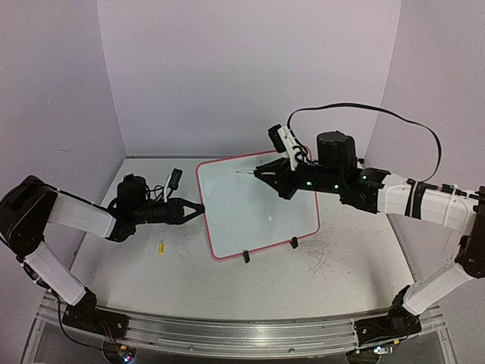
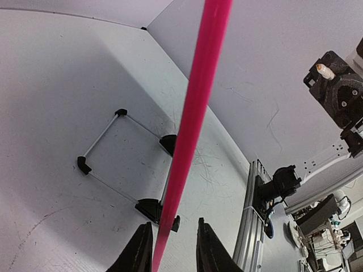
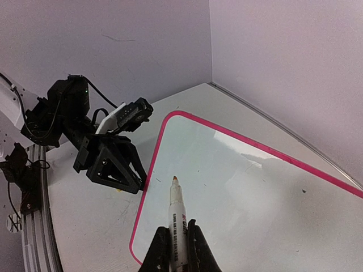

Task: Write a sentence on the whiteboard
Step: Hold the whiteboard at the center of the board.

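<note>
- The table (image 1: pixel 318 292) is white and scuffed with grey scratches, with pale walls on 3 sides.
- The whiteboard (image 1: pixel 261 216) sits mid-table between the 2 arms, skewed, its red-pink rim rounded at the corners. It is propped at a tilt.
- The right gripper (image 3: pixel 177 252) is over the board's far part, pinched narrow onto the marker's barrel with 1 finger on each side.
- The left gripper (image 1: pixel 198 211) is at the board's left edge. In the left wrist view its 2 fingers (image 2: pixel 140 249) straddle the pink rim with a thin gap showing, so I cannot tell whether they press on it.
- The marker (image 3: pixel 177 218) is white with print on the barrel. Its tip points at the board's surface near the far-left corner, but contact cannot be judged.
- The board's 2 black clip feet (image 1: pixel 246 257) are on its near edge.
- A small yellow piece (image 1: pixel 161 246) lies on the table just near of the left gripper.
</note>
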